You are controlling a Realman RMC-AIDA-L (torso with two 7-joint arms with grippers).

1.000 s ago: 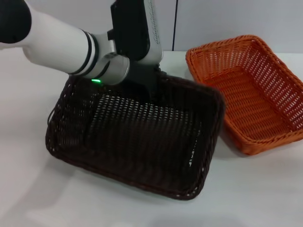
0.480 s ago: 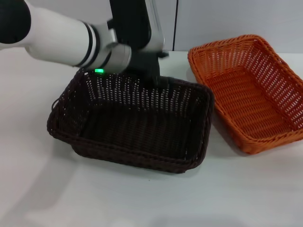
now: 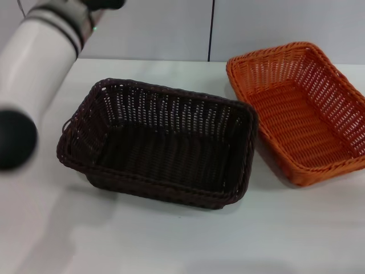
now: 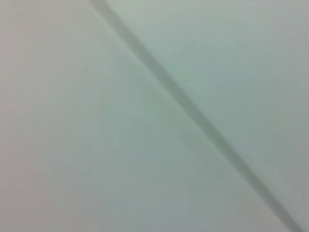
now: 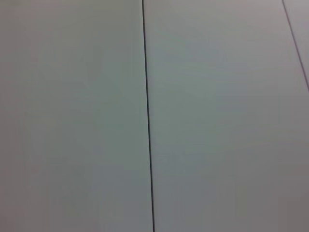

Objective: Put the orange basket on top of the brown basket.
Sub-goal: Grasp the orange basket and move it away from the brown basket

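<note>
The brown basket stands flat on the white table, left of centre in the head view, empty. The orange basket stands on the table to its right, close beside it, also empty. My left arm reaches up along the left edge of the head view; its gripper is above the top of the picture and out of view. My right arm and gripper do not show. Both wrist views show only a pale wall with a dark seam line.
A pale wall panel with a vertical seam stands behind the table. Bare table surface lies in front of both baskets.
My left arm let go of the brown basket's far rim and lifted up and to the left, out of the picture. The brown basket settled flat on the table.
</note>
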